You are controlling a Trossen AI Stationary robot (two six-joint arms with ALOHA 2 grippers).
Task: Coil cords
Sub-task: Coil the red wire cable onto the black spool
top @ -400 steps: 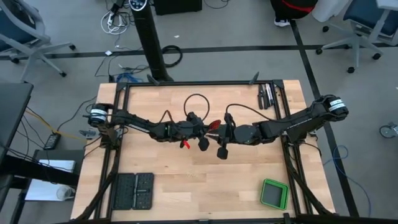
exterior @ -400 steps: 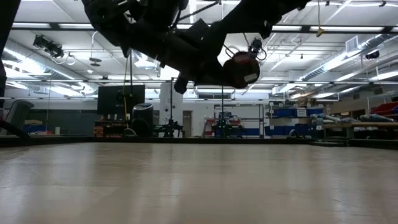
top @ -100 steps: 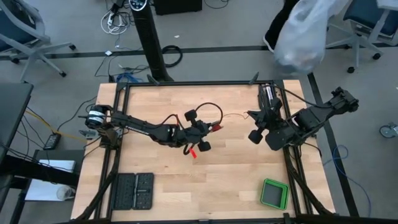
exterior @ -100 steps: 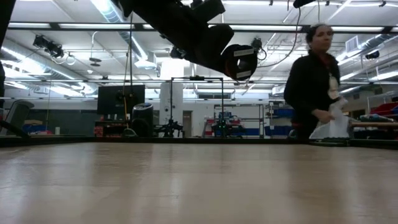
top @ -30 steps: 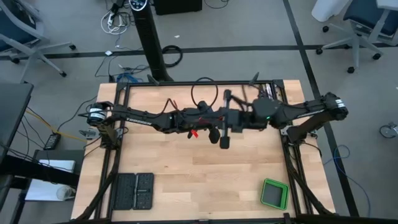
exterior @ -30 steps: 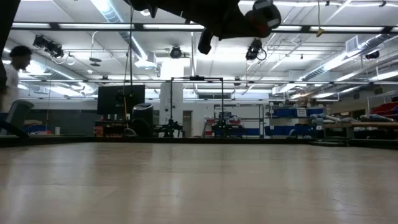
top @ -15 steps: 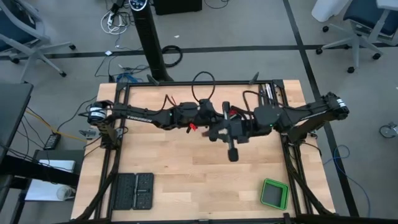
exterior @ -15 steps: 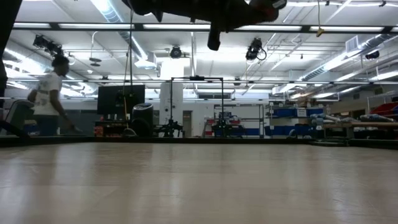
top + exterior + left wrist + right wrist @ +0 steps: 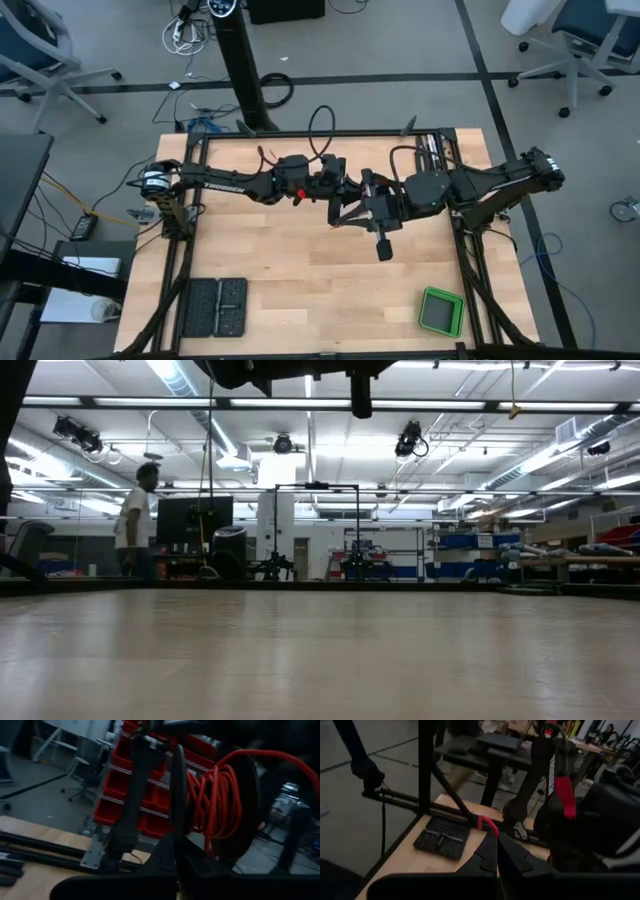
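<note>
The red-orange cord [image 9: 215,802] is wound in many turns between two dark discs of a reel, seen close in the left wrist view; one strand [image 9: 295,762] arcs away from it. My left gripper [image 9: 176,862] is shut just below the reel, high over the table's middle [image 9: 333,186]. My right gripper [image 9: 496,844] is shut with a short red loop of cord [image 9: 488,823] at its tips. It faces the left gripper from the right [image 9: 345,218]. In the low view only dark arm parts [image 9: 360,390] show at the top. My left gripper pinches the lower rim of the reel's nearer disc [image 9: 177,827] between its two fingers, coming level from the table's left. The reel stands on edge beyond the fingertips, lifted clear of the table. My right gripper pinches the cord [image 9: 489,826] at its fingertips, pointing toward the table's near left and slightly downward. A small loop stands up from the tips; the rest of the cord is hidden behind the fingers.
A green box [image 9: 440,312] sits at the near right corner, and a black ribbed tray [image 9: 215,306] sits at the near left. Dark tools [image 9: 430,152] lie at the far right. A person [image 9: 135,530] walks in the room behind.
Both arms have risen in the low view, leaving only dark arm parts in sight. My left gripper has tipped upward and edged toward the far right. My right gripper has tipped downward and drifted toward the near edge. The left has stayed shut; the right has closed from slightly open.
</note>
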